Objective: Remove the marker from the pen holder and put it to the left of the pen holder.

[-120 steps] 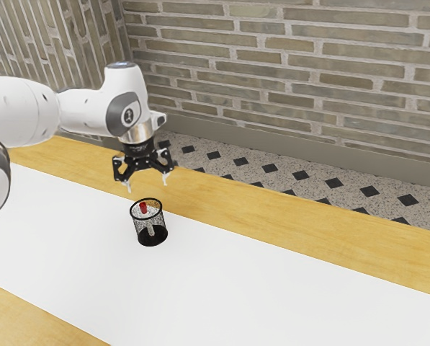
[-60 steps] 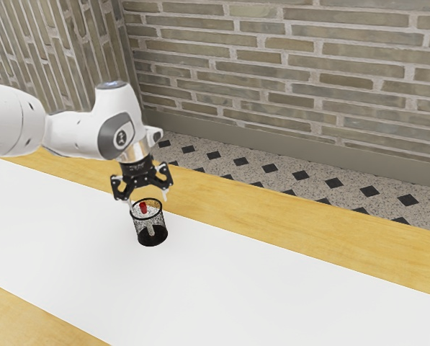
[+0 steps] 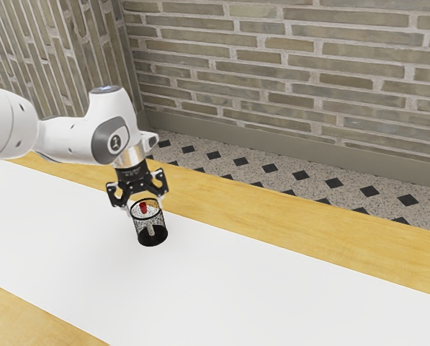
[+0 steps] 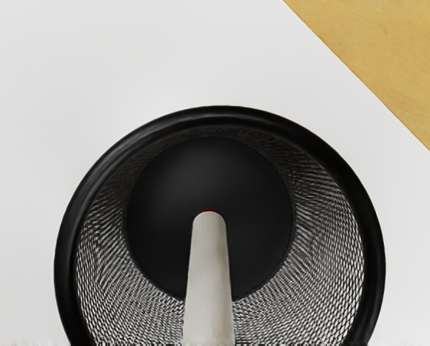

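Note:
My gripper (image 3: 145, 206) hangs open at the top of the pen holder, its fingers apart at the rim's height with the marker's red cap between or just in front of them. The black mesh pen holder (image 3: 152, 234) stands upright on the white surface. Inside it the marker (image 3: 143, 208) leans against the wall, red end up. In the wrist view the pen holder (image 4: 373, 252) is seen from above, and the marker's pale body (image 4: 209, 281) reaches in over its dark bottom; the cap is out of sight there.
A white mat (image 3: 258, 288) covers the middle of the wooden table (image 3: 308, 216). Behind the table's far edge lie a patterned floor and a brick wall.
My hand has come down toward the pen holder and shifted slightly to the exterior view's left. The pen holder and marker have stayed where they were.

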